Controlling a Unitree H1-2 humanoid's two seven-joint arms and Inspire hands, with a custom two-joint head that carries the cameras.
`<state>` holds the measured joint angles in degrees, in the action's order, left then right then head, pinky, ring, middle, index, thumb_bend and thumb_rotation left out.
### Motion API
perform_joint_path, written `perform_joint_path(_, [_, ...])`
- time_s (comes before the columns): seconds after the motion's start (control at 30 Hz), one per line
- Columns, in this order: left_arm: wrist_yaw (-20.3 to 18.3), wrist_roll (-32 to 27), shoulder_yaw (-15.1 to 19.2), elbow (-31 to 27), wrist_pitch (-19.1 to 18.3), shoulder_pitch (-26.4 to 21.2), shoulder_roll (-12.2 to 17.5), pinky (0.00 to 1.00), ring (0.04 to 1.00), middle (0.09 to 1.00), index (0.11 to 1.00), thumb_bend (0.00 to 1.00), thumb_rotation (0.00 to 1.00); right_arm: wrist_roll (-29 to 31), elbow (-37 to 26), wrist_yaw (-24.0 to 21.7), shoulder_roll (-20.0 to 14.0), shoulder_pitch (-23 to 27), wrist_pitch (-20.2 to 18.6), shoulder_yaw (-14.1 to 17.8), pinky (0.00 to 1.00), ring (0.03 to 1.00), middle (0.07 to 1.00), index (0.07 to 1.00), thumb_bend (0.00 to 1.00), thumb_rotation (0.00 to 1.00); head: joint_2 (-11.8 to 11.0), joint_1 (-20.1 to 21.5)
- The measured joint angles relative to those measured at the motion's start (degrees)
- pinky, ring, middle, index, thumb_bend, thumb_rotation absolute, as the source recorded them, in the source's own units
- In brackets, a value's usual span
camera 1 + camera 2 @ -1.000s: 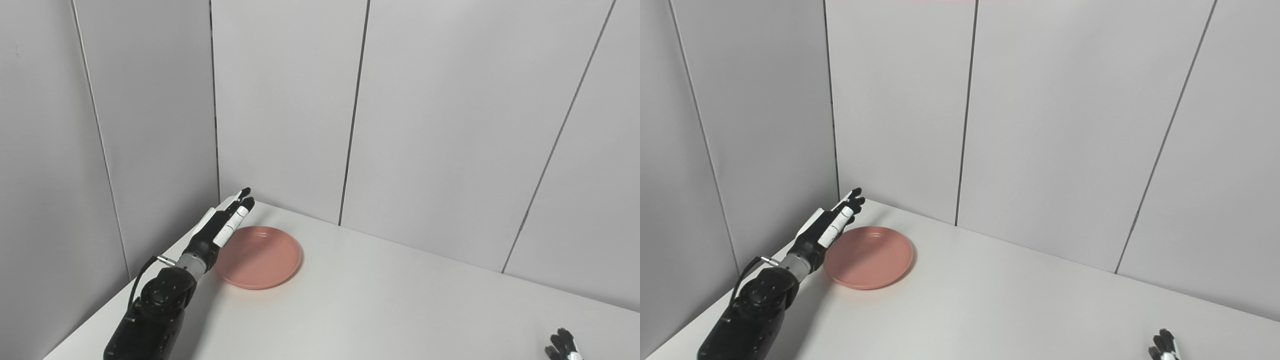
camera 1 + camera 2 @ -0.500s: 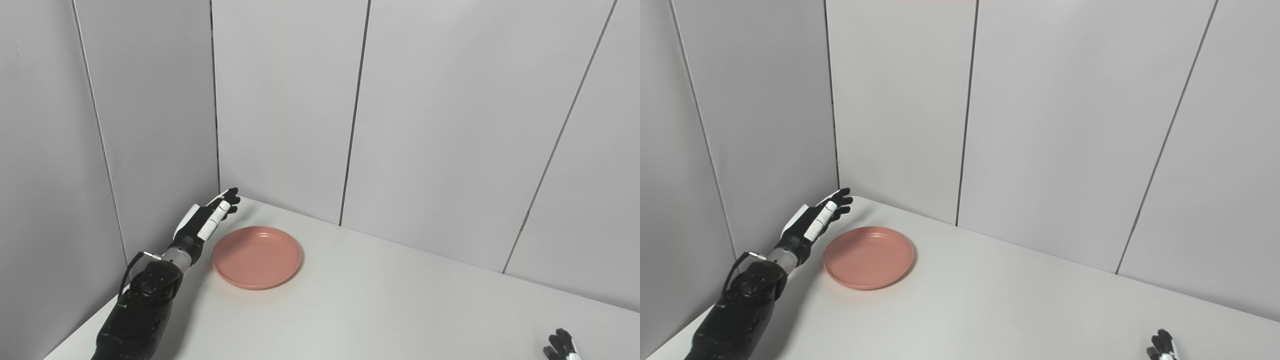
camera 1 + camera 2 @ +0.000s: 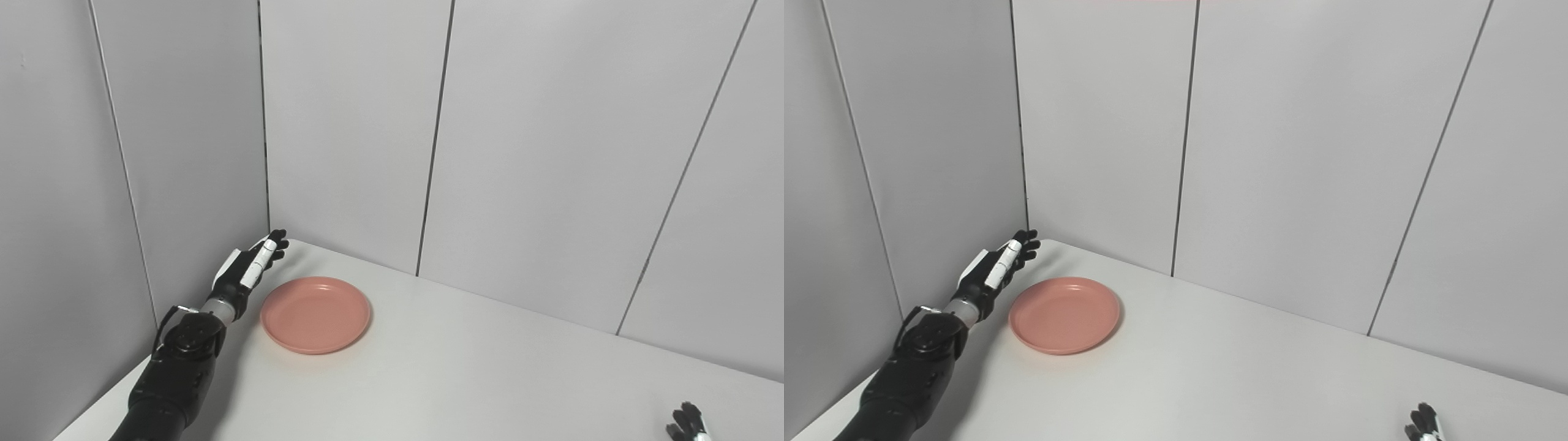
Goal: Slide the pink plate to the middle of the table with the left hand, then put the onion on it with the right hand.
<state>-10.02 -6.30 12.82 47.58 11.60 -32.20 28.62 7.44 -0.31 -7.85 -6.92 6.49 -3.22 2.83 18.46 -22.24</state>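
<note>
1. The left hand [image 3: 248,268] is at the far left of the table [image 3: 465,373], close to the corner where the two grey walls [image 3: 343,135] meet. Its arm comes up along the table's left edge.
2. This hand holds nothing. Its fingers [image 3: 275,240] are stretched out nearly straight and lie close together, pointing toward the far corner.
3. The hand is just left of the pink plate [image 3: 315,313] and a little farther back than the plate's middle. A strip of bare table shows between the wrist and the plate's left rim, so the two are apart, not touching.
4. The pink plate lies flat on the table in its far-left part, just right of the left hand, with nothing on it. It is well left of the table's middle and near the back wall.
5. To the right of the plate, the white tabletop runs on toward the near right corner.
6. The right hand [image 3: 686,424] shows only as a few dark fingertips at the bottom right edge, well apart from the plate. Too little of it is in view to tell whether it is spread or closed.
7. No onion can be seen in either view.
</note>
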Motion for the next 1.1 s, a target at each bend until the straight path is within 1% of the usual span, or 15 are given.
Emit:
perform_joint_path(0.13, [0.14, -1.04, 0.48, 3.62, 0.87, -1.36, -0.03, 0.98, 0.929, 0.919, 0.903, 0.81, 1.0, 0.02, 0.0, -0.02, -0.04, -0.02, 0.0, -0.01, 1.0, 1.0, 1.0, 1.0, 0.35, 1.0, 0.18, 0.0])
perform_joint_path(0.27, [0.6, -1.13, 0.49, 5.42, 1.04, -1.69, -0.14, 0.96, 0.933, 0.921, 0.91, 0.78, 1.0, -0.18, -0.02, 0.02, -0.07, -0.06, 0.0, -0.06, 1.0, 1.0, 1.0, 1.0, 0.34, 1.0, 0.26, 0.09])
perform_joint_path(0.33, [0.78, -1.17, 0.48, 6.21, 1.06, -1.81, -0.24, 0.96, 0.933, 0.92, 0.908, 0.78, 1.0, -0.27, -0.05, 0.01, -0.08, -0.14, 0.0, -0.07, 1.0, 1.0, 1.0, 1.0, 0.33, 1.0, 0.44, 0.0])
perform_joint_path(0.4, [0.78, -1.16, 0.36, 7.15, 1.09, -2.03, -0.39, 0.96, 0.929, 0.918, 0.909, 0.79, 1.0, -0.2, -0.15, 0.01, -0.06, -0.17, -0.02, -0.07, 1.0, 1.0, 1.0, 1.0, 0.33, 1.0, 0.53, 0.09])
perform_joint_path(0.57, [0.69, -1.28, 0.24, 7.26, 1.1, -2.02, -1.59, 0.97, 0.928, 0.922, 0.919, 0.76, 1.0, -0.25, -0.42, 0.07, -0.07, -0.23, -0.19, -0.05, 1.0, 1.0, 1.0, 1.0, 0.35, 1.0, 0.7, 0.09])
perform_joint_path(0.67, [-0.11, -1.79, 0.24, 7.28, 1.11, -2.01, -2.34, 0.96, 0.924, 0.921, 0.918, 0.75, 1.0, -0.21, -0.73, 0.07, -0.07, -0.3, -0.29, -0.05, 1.0, 1.0, 1.0, 1.0, 0.34, 1.0, 0.79, 0.09])
perform_joint_path(0.87, [-1.8, -3.62, 0.76, 7.35, 1.39, -1.98, -3.5, 0.98, 0.932, 0.925, 0.918, 0.76, 1.0, -0.23, -0.95, 0.07, -0.06, -0.64, -0.29, -0.05, 1.0, 1.0, 1.0, 1.0, 0.33, 1.0, 1.32, 0.18])
perform_joint_path(1.0, [-3.09, -5.46, 0.92, 7.28, 1.34, -1.96, -4.37, 0.97, 0.938, 0.929, 0.918, 0.77, 1.0, -0.18, -1.13, 0.04, -0.07, -0.88, -0.29, -0.04, 1.0, 1.0, 1.0, 1.0, 0.32, 1.0, 1.49, 0.26])
perform_joint_path(1.1, [-3.88, -5.65, 0.72, 7.28, 1.31, -1.95, -4.81, 0.96, 0.933, 0.926, 0.914, 0.77, 1.0, -0.15, -1.27, 0.06, -0.05, -0.92, -0.29, -0.03, 1.0, 1.0, 1.0, 1.0, 0.32, 1.0, 1.49, 0.44])
